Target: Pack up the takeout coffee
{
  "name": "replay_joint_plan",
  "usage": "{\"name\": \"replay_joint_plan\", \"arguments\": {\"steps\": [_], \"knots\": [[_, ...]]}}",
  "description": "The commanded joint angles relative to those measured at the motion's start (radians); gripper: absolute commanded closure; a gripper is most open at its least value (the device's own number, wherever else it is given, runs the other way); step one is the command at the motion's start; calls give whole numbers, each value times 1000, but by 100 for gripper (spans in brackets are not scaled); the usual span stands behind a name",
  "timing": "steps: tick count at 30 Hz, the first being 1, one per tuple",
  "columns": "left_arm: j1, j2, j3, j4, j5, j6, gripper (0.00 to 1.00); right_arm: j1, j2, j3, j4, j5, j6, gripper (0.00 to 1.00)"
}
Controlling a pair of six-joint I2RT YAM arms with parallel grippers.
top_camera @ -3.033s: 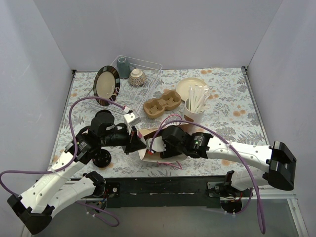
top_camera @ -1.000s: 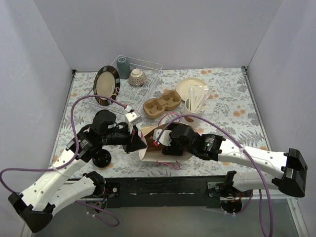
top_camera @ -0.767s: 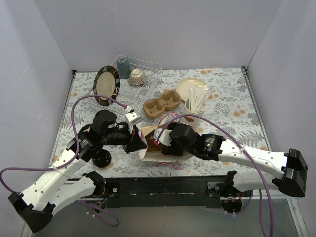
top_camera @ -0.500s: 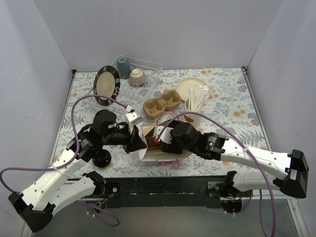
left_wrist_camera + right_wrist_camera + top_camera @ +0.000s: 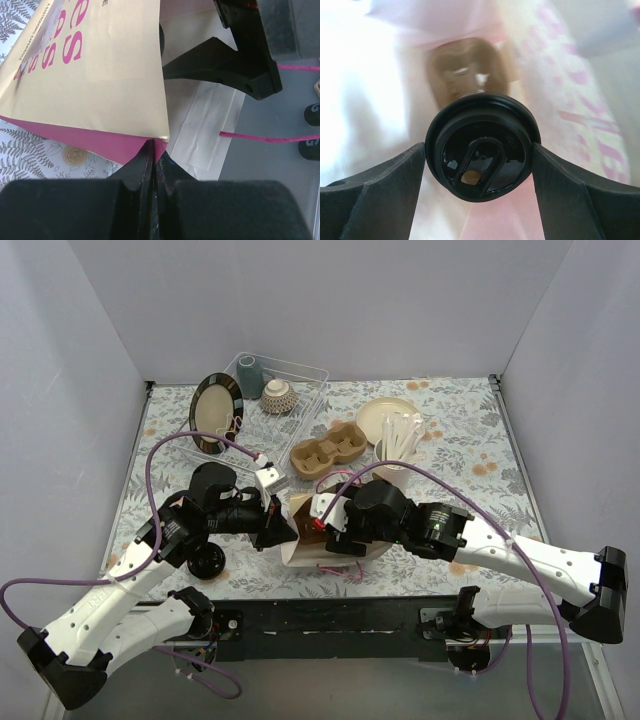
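Note:
A gold and white paper bag [image 5: 318,548] with pink lettering lies open on the table's near middle. My left gripper [image 5: 276,530] is shut on the bag's pink rim [image 5: 125,145], pinching one corner; in the left wrist view its tips [image 5: 154,152] meet on the paper. My right gripper [image 5: 325,525] reaches into the bag's mouth. Its fingers [image 5: 395,180] press on both sides of a takeout coffee [image 5: 482,125], whose black lid faces the right wrist camera, with the bag's white and pink inside around it. Another round black lid [image 5: 207,562] sits left of the bag; what lies beneath it is hidden.
A brown cardboard cup carrier [image 5: 328,450] lies behind the bag. A white cup of cutlery [image 5: 397,458] and a beige plate [image 5: 388,415] stand back right. A clear rack [image 5: 300,380] at the back holds a dark plate [image 5: 215,412], a grey cup [image 5: 250,375] and a patterned bowl [image 5: 278,395].
My right gripper has moved a little left and up in the bag's mouth with the cup. The left gripper has kept its hold on the rim.

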Motion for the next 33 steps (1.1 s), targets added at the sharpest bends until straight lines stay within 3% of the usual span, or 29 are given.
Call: {"name": "replay_joint_plan", "arguments": {"steps": [1, 9, 20, 33], "knots": [[-2, 8, 33, -21, 9, 17, 100, -6, 2, 64, -93, -136, 18, 38], [-2, 20, 50, -23, 13, 15, 100, -5, 56, 67, -176, -217, -24, 39], [-2, 20, 53, -23, 18, -9, 100, -5, 133, -9, 9, -53, -112, 39], [-2, 18, 55, -23, 18, -21, 100, -2, 171, -48, 103, 56, -147, 40]]}}
